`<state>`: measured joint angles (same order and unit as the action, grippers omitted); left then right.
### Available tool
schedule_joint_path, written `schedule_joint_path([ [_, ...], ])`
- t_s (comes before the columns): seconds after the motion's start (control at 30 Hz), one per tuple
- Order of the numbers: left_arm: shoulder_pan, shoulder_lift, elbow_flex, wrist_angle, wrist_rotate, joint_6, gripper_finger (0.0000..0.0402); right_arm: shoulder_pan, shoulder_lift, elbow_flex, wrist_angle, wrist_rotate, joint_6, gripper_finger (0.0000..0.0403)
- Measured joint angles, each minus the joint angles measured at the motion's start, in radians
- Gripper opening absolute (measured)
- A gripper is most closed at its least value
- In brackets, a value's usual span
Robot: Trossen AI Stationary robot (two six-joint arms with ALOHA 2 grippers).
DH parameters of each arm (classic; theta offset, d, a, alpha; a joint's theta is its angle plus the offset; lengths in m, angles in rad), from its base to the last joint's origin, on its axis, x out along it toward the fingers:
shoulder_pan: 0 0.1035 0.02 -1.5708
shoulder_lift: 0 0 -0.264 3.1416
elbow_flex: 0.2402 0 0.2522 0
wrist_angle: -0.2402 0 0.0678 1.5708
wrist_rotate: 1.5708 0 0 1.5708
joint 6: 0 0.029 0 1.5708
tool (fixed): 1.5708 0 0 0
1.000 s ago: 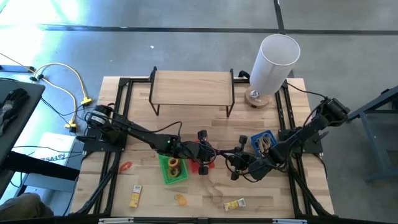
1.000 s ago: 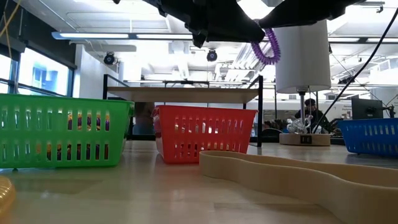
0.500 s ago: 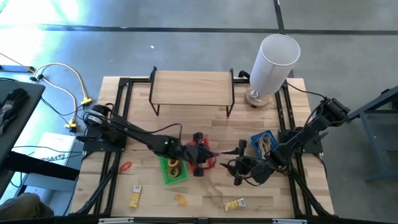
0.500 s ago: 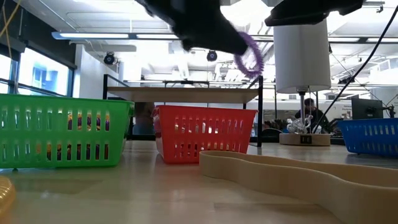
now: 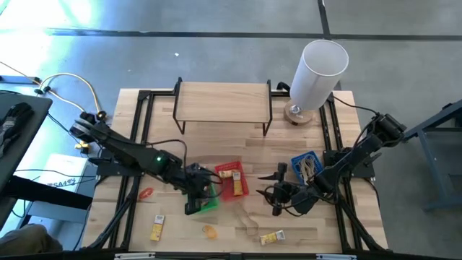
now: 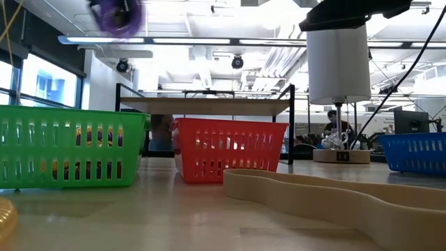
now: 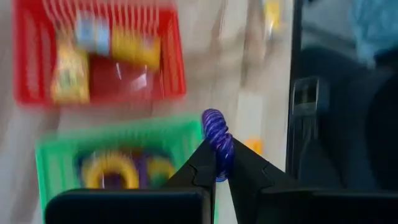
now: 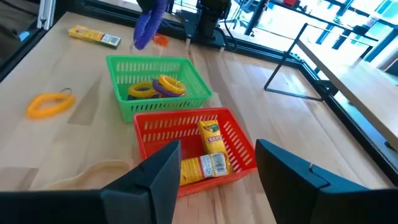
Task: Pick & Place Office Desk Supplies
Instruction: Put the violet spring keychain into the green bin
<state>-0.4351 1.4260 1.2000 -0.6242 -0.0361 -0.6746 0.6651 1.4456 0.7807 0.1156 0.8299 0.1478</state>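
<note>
My left gripper (image 5: 196,199) hovers over the green basket (image 5: 209,204), shut on a purple coil ring (image 7: 217,138), which also shows in the low view (image 6: 117,12) and the right wrist view (image 8: 149,22). The green basket (image 8: 158,87) holds yellow and purple rings. Beside it, the red basket (image 5: 232,180) holds yellow packets (image 8: 210,140). My right gripper (image 5: 278,195) waits open to the right of the red basket. Lying loose on the table are a yellow ring (image 5: 209,231), an orange ring (image 5: 146,193), packets (image 5: 272,237) and a tan rubber band (image 6: 334,199). My left gripper pinches the purple coil ring by its upper part (image 7: 220,167) between its two fingertips (image 7: 202,163). The ring is lifted clear, in the air above the green basket (image 7: 124,162). In the left wrist view it stands out beyond the fingertips.
A blue basket (image 5: 307,165) sits behind my right arm. A wooden shelf on black legs (image 5: 224,101) stands at the far side, with a tall white cylinder (image 5: 317,72) at the far right. Black rails (image 5: 137,130) run along both table sides.
My left gripper, still shut on the purple ring, has swung from above the red basket toward the table's left and near edge. It now stands over the green basket. In the low view the ring has travelled from the middle to the upper left.
</note>
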Motion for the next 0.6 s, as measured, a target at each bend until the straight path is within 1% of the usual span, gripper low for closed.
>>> schedule_joint_path([
  [0.1, -0.008, 0.007, 0.0, -0.086, 0.017, -0.012, 0.002, 0.0, 0.0, 0.0, 0.0, 0.002, 0.018, 0.0193],
  [0.17, -0.011, 0.029, -0.002, -0.106, 0.015, -0.01, 0.002, 0.0, 0.0, 0.0, 0.0, 0.003, 0.032, 0.0193],
  [0.23, -0.009, 0.054, -0.014, -0.105, 0.031, 0.015, 0.0021, 0.0, 0.0, 0.0, -0.001, 0.003, 0.043, 0.0193],
  [0.43, 0.003, 0.11, -0.058, -0.051, 0.129, 0.054, 0.0022, 0.0, 0.0, 0.0, -0.008, -0.02, 0.069, 0.0193],
  [0.6, 0.018, 0.127, -0.092, -0.014, 0.165, 0.104, 0.0023, 0.0, 0.0, 0.0, -0.008, -0.021, 0.069, 0.0193],
])
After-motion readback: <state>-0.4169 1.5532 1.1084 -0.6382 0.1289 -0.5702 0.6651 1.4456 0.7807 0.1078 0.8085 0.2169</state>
